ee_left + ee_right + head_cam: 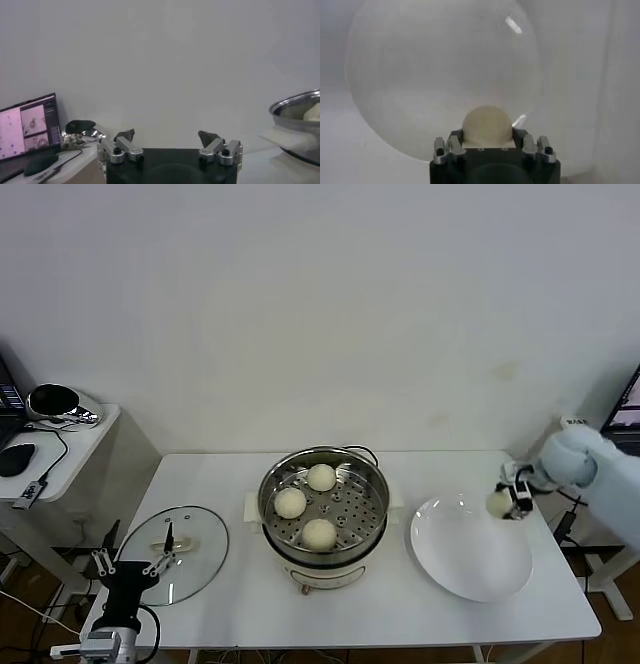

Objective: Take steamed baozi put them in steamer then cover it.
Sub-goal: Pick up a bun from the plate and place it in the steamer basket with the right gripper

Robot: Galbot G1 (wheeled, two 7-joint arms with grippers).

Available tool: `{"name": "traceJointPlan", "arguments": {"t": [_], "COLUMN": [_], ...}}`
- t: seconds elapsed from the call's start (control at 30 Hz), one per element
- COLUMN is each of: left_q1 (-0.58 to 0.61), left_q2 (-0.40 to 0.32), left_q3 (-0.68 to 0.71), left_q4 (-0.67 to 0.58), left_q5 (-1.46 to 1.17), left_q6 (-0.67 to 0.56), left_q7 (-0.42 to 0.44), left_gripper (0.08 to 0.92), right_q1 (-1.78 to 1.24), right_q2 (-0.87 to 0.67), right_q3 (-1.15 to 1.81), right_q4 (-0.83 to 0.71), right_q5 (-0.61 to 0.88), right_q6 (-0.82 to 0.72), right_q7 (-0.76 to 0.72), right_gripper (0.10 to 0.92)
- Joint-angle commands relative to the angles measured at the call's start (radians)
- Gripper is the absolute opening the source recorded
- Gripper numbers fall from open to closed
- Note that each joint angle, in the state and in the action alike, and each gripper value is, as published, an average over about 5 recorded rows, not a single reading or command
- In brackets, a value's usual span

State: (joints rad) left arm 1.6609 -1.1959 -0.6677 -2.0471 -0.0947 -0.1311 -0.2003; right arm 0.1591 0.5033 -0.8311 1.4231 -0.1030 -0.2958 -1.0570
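Left gripper (128, 565) parked near table's front edge beside cover (176, 553), fingers spread, holding nothing.

Steamer (323, 502) mid-table, three baozi inside.

Right gripper (512, 500) pinching fourth baozi (499, 503) over plate (470, 546) far rim.

Risk: soft dough may deform or slip in transit. Contact points hidden behind bun.

We face a plain white wall (320, 304) behind the white surface (240, 604). Beside it we see a side desk (75, 446) carrying a laptop (27, 127) and mouse (15, 459).
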Motion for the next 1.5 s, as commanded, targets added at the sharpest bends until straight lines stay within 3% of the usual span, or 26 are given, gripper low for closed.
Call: {"name": "traceJointPlan", "arguments": {"t": [0.03,0.2,0.47,0.83,1.5], "left_q1": [-0.006,-0.010,-0.015,-0.013,0.000], "left_q2": [0.002,0.003,0.003,-0.001,0.006], "left_q3": [0.013,0.021,0.020,-0.001,-0.036], "left_q4": [0.007,0.012,0.020,0.021,0.024], "left_q5": [-0.002,-0.001,-0.003,-0.005,-0.024], "left_q6": [0.001,0.000,-0.001,-0.002,-0.012], "left_q7": [0.000,0.000,-0.001,-0.002,-0.001], "left_gripper": [0.823,0.823,0.823,0.823,0.823], "right_q1": [0.620,0.731,0.591,0.428,0.288], "right_q2": [0.042,0.206,0.384,0.507,0.528], "right_q3": [-0.483,-0.588,-0.557,-0.530,-0.487], "right_q4": [0.267,0.289,0.259,0.161,0.037], "right_q5": [0.465,0.626,0.759,0.690,0.562], "right_q6": [-0.220,-0.316,-0.425,-0.431,-0.429], "right_q7": [0.082,0.170,0.281,0.310,0.277], "right_gripper": [0.614,0.619,0.619,0.619,0.619]}}
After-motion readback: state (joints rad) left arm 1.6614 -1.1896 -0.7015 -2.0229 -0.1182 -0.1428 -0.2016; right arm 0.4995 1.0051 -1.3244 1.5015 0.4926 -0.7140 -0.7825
